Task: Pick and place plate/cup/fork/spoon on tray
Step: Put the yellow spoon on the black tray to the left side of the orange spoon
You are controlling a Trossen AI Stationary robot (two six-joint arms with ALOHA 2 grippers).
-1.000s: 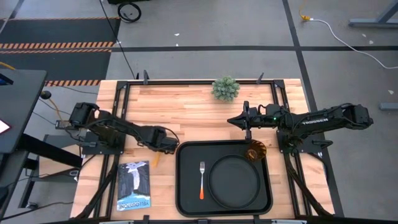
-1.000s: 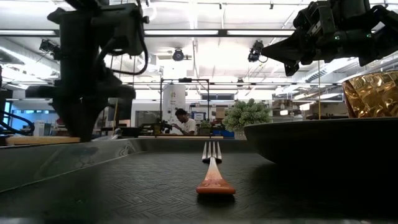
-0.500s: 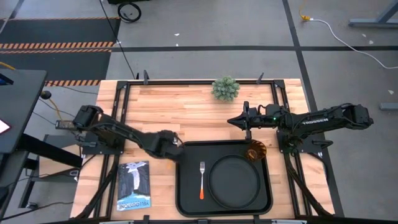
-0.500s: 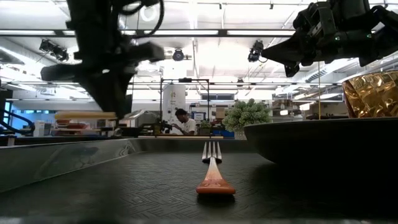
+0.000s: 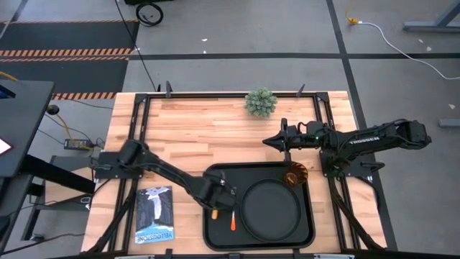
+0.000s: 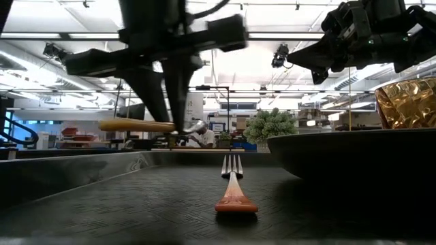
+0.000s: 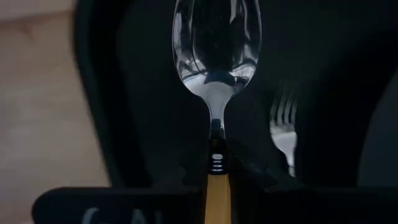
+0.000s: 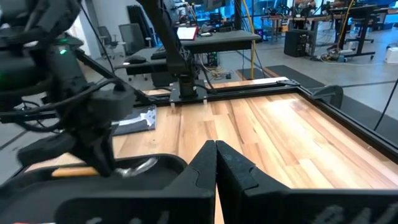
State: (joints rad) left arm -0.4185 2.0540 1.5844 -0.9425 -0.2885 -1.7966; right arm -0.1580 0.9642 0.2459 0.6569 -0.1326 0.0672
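Bench (image 5: pixel 215 129): wooden top, on which the tray is carried at the near middle.
Tray (image 5: pixel 213 230): taken as the landmark; the plate, cup and fork are seen inside it.
Plate (image 5: pixel 269 210): laid flat in the tray's right half.
Booklet (image 5: pixel 155 214): laid on the bench just left of the tray.
Plant (image 5: pixel 260 102): stood well beyond the tray's far edge.
Left hand (image 5: pixel 218 196): held above the tray's left part, closed on the spoon's handle.
Right hand (image 5: pixel 270 140): held just beyond the tray's far edge, fingers pressed together with nothing between them.
Cup (image 5: pixel 294 175): stood in the tray's far right corner, beside the plate.
Spoon (image 7: pixel 216 50): gripped by its yellow handle, raised over the tray's left part, bowl pointed forward.
Fork (image 6: pixel 231 182): laid on the tray floor just left of the plate.
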